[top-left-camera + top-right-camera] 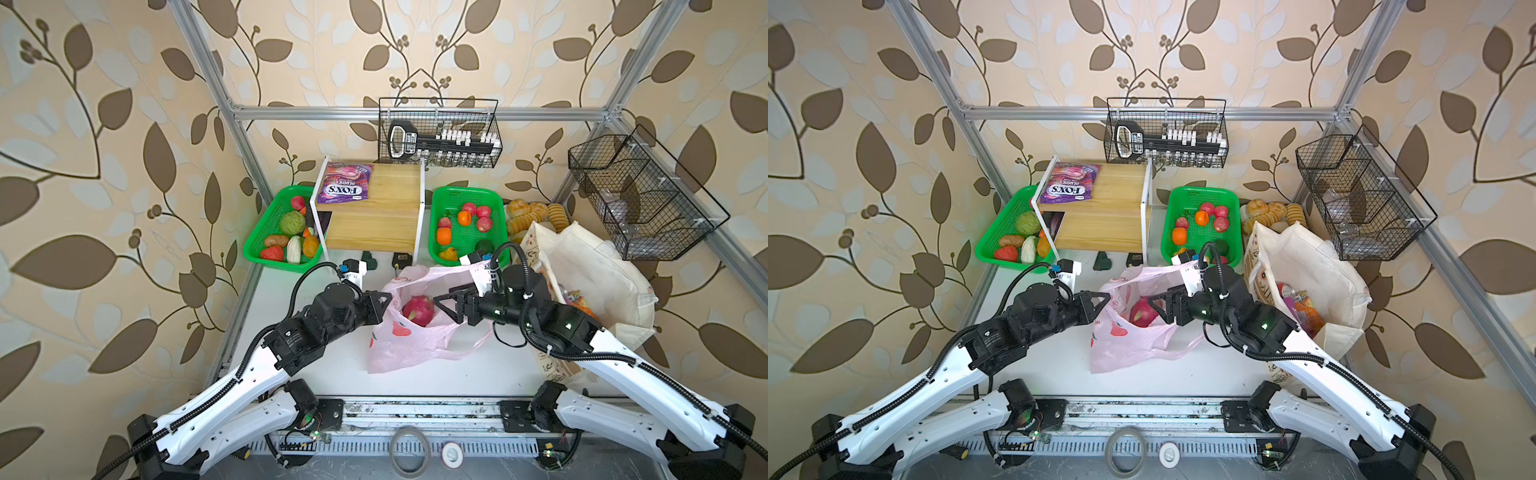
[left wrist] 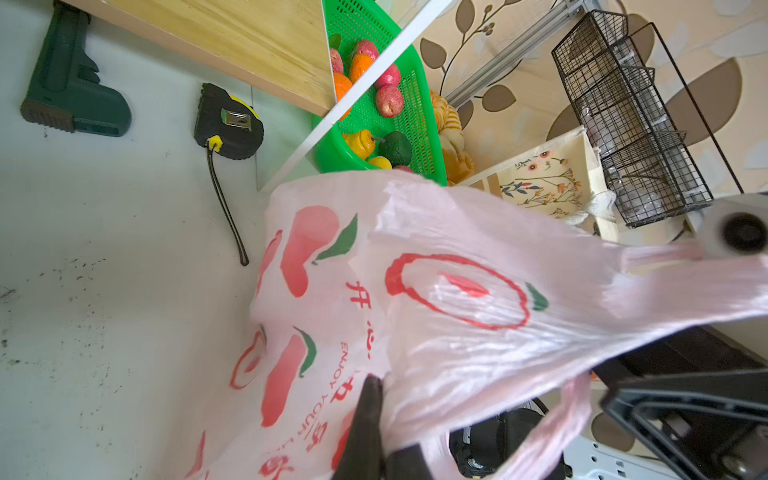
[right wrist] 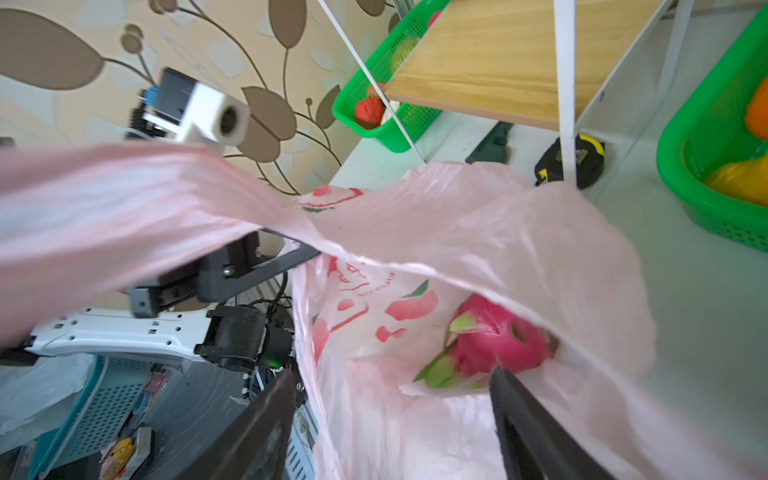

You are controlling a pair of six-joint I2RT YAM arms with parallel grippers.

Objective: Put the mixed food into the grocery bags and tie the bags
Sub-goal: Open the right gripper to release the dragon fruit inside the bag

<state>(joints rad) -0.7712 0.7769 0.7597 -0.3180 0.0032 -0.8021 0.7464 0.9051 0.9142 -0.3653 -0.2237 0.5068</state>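
Observation:
The pink plastic bag (image 1: 415, 345) (image 1: 1133, 345) stands open mid-table with the pink dragon fruit (image 1: 419, 311) (image 3: 498, 340) inside. My left gripper (image 1: 388, 297) (image 2: 372, 386) is shut on the bag's left rim, and the film is stretched taut. My right gripper (image 1: 444, 297) (image 3: 390, 374) is open at the bag's right rim, with the bag's film lying between its spread fingers. The cream canvas tote (image 1: 590, 266) (image 1: 1308, 257) stands to the right, holding a red cola can (image 1: 1283, 288) and an orange packet (image 1: 1308, 316). An orange (image 1: 444, 236) and a yellow pear-like fruit (image 1: 449, 253) lie in the right green basket (image 1: 469, 193).
A wooden shelf (image 1: 374, 224) at the back carries a purple FOX'S packet (image 1: 344, 189). A green basket (image 1: 266, 224) of vegetables sits to its left, bread rolls (image 1: 536, 212) to the right. A tape measure (image 2: 228, 124) and a green tool (image 2: 70, 95) lie under the shelf. Wire baskets (image 1: 640, 199) hang on the frame.

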